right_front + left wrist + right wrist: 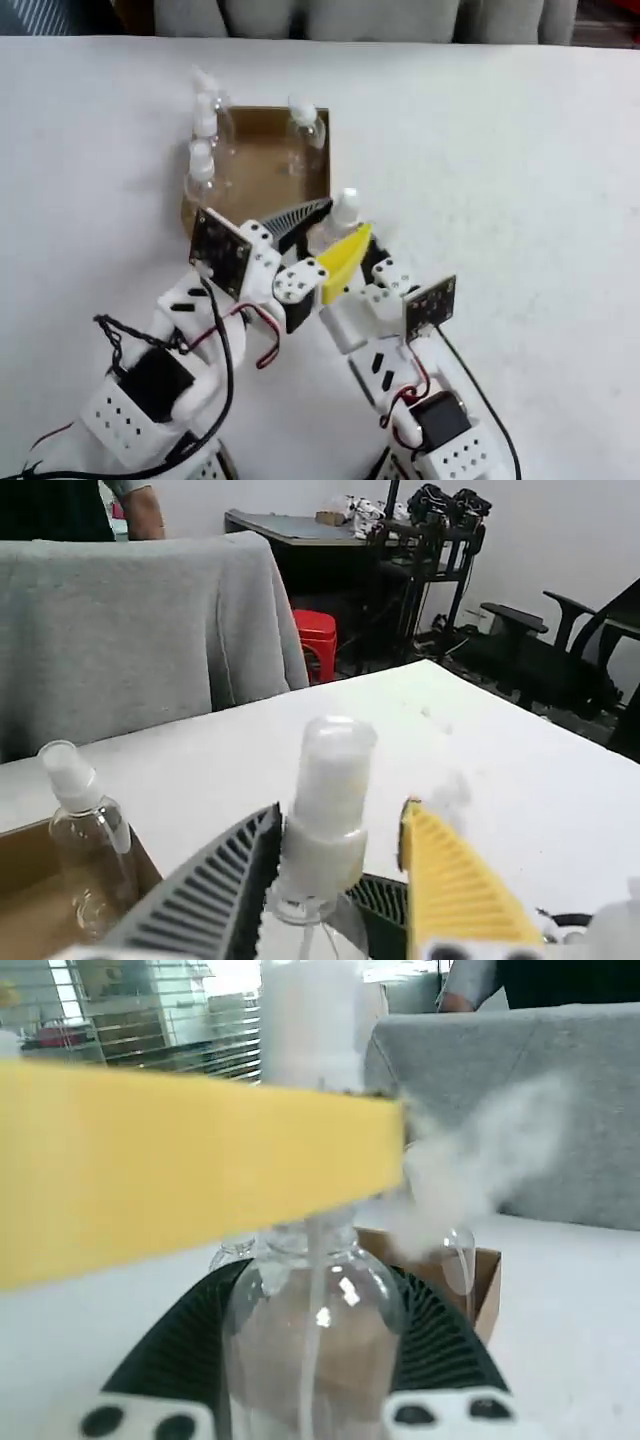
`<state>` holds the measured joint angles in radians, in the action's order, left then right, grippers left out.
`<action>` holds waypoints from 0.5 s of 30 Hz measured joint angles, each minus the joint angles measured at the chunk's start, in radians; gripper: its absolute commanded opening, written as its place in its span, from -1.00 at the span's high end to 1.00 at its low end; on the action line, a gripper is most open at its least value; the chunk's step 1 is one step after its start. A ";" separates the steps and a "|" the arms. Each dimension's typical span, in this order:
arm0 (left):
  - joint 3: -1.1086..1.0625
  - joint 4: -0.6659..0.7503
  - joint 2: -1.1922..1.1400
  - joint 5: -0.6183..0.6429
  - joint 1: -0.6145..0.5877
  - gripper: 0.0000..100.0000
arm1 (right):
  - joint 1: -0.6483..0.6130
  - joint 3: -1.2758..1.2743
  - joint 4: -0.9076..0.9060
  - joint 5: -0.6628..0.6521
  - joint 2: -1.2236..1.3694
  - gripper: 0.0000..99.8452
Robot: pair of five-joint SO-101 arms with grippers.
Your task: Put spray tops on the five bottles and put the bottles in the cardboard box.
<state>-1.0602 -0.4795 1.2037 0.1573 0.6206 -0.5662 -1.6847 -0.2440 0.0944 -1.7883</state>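
Basically both arms lean toward the cardboard box [322, 150] corner: right gripper [362, 246] clamps the bottle [315, 1350] just outside it, left gripper [318, 213] open around its spray top [328, 790].

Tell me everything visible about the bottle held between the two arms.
The bottle is clear plastic, round-shouldered, apparently empty, with a thin dip tube inside. A frosted white spray top sits on its neck. It stands upright just outside the cardboard box, at the corner nearest the right arm. The right pincer clasps its body up to the shoulder; the left pincer is open around the spray top's collar. Its base is hidden.
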 measured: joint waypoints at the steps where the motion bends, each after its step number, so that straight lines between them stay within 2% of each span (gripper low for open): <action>1: 0.000 -0.009 0.003 0.000 -0.003 0.59 | -0.002 0.000 0.000 0.000 0.000 0.97; 9: 0.000 -0.031 0.144 0.000 -0.034 0.59 | -0.003 0.000 0.000 0.000 0.000 0.97; 15: 0.034 -0.236 0.313 0.002 0.031 0.59 | -0.003 0.000 0.000 0.000 0.000 0.97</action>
<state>-1.0265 -0.7158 1.5167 0.1588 0.6513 -0.5692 -1.6847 -0.2440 0.0944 -1.7883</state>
